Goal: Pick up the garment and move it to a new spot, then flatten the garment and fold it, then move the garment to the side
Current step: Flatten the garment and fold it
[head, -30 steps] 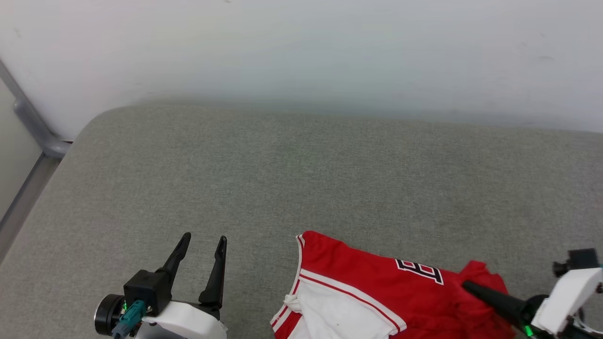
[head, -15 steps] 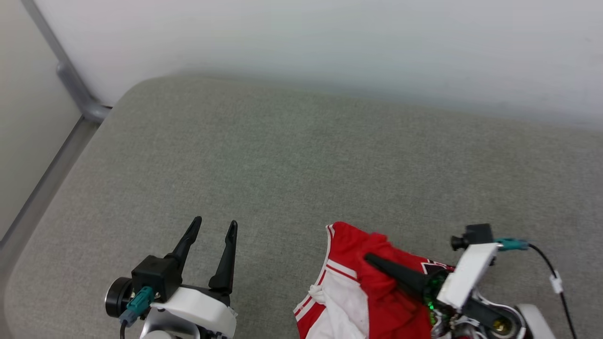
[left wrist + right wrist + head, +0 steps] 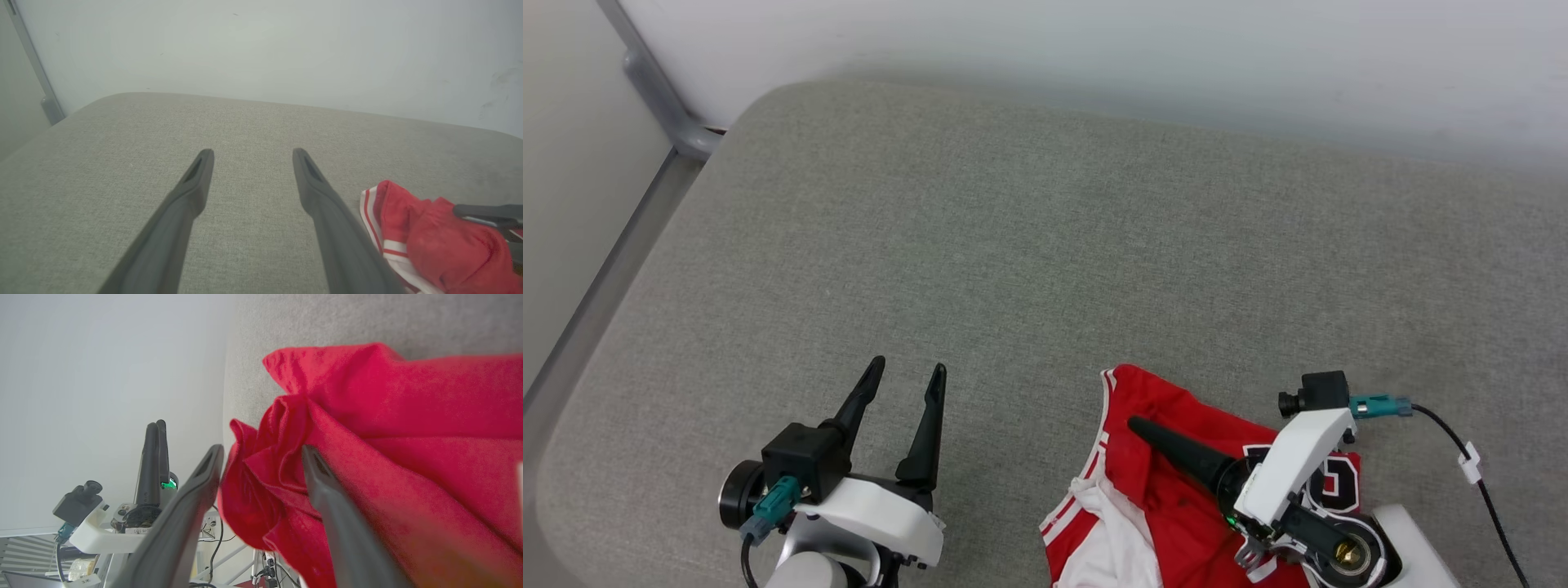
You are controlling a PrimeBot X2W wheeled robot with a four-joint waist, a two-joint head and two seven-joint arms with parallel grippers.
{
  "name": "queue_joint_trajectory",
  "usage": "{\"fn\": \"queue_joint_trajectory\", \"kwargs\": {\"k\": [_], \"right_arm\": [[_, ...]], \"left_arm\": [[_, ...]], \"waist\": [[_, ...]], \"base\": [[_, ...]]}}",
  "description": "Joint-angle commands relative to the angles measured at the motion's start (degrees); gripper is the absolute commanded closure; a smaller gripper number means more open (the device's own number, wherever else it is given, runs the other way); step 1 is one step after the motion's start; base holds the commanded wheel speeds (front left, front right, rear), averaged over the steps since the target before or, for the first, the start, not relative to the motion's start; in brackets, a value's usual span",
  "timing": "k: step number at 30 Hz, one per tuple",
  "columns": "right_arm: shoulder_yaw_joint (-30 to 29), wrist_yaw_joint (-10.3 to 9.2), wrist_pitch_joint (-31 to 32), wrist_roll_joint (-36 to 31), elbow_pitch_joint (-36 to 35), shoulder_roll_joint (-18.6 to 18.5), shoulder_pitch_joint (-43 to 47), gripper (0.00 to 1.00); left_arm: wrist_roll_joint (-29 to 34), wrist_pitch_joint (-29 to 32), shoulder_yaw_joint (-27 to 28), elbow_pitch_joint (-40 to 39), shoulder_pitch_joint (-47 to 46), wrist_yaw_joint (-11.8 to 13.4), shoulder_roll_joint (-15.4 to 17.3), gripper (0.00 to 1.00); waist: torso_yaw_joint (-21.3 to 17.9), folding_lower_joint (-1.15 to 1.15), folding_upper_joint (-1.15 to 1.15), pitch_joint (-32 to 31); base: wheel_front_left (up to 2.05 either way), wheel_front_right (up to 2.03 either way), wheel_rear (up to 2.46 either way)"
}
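— Where is the garment (image 3: 1176, 514)?

— Heaped at the near edge of the grey cushion (image 3: 1045, 245), right of the middle. It is bunched, red cloth uppermost, with a white sleeve and striped trim on its left side. The heap runs off the head view's bottom edge, so I cannot tell its long axis.

— And which arm is closer?

— The right one, plainly. The right gripper (image 3: 261, 453) lies across the heap, fingers pointing toward the cushion's far left corner. Its jaws stand apart, with a gathered red fold sitting between them, not clamped.

— The left gripper (image 3: 908, 365)?

— Over bare cushion near the same near edge, left of the heap, jaws wide and holding nothing. Its fingers point toward the far edge and the white wall (image 3: 261, 49). In its wrist view the striped trim lies just beside its right finger, off to that side, not between the jaws.

— So what does flattening call for?

— My judgement: spreading needs two grips. The left gripper must turn or shift rightward to reach the trim, while the right gripper only needs a fresh edge.
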Motion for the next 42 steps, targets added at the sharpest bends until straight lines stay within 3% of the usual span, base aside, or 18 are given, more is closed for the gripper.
{"fn": "queue_joint_trajectory", "kwargs": {"k": [1, 7, 13, 19, 26, 32, 42], "right_arm": [[0.27, -0.01, -1.00, -1.38, -1.00, -0.94, -0.78, 0.00], [0.94, -0.01, -7.64, -10.57, -7.12, -5.23, 1.33, 0.00], [-4.65, -0.01, -15.64, -24.64, -10.34, -9.05, 5.12, 0.00], [-13.76, -0.01, -19.01, -37.47, -13.47, -9.26, 9.95, 0.00], [-19.71, -0.01, -25.16, -48.43, -20.13, -7.98, 14.22, 0.00], [-18.90, -0.01, -33.09, -55.07, -25.69, -7.07, 19.13, 0.00], [-18.28, -0.01, -34.09, -58.19, -28.89, -4.56, 24.86, 0.00]], "left_arm": [[0.35, -0.36, 0.40, 0.30, -0.51, -0.20, -0.03, 0.00], [0.89, -0.39, 1.00, 0.71, 0.70, -0.37, 0.43, 0.00], [1.22, -0.39, 1.58, 0.27, 2.32, 0.32, 0.94, 0.00], [0.87, -0.36, 2.33, -0.01, 3.74, 1.20, 1.50, 0.00], [0.46, -0.24, 3.07, -0.48, 4.87, 1.93, 2.52, 0.00], [0.49, 0.04, 3.28, -1.32, 5.90, 2.86, 2.88, 0.00], [1.01, 0.33, 2.92, -2.04, 7.33, 3.88, 3.66, 0.00]], "waist": [[-0.69, -0.01, 0.00, -0.72], [-2.79, -0.01, 0.00, -3.37], [-5.35, -0.01, 0.00, -5.85], [-7.92, -0.01, 0.00, -7.71], [-9.85, -0.01, 0.00, -9.42], [-11.48, -0.01, 0.00, -10.49], [-12.70, -0.01, 0.00, -11.09]], "base": [[0.00, 0.00, 0.00], [0.00, 0.00, 0.00], [0.00, 0.00, 0.00], [0.00, 0.00, 0.00], [0.00, 0.00, 0.00], [0.00, 0.00, 0.00], [0.00, 0.00, 0.00]]}}
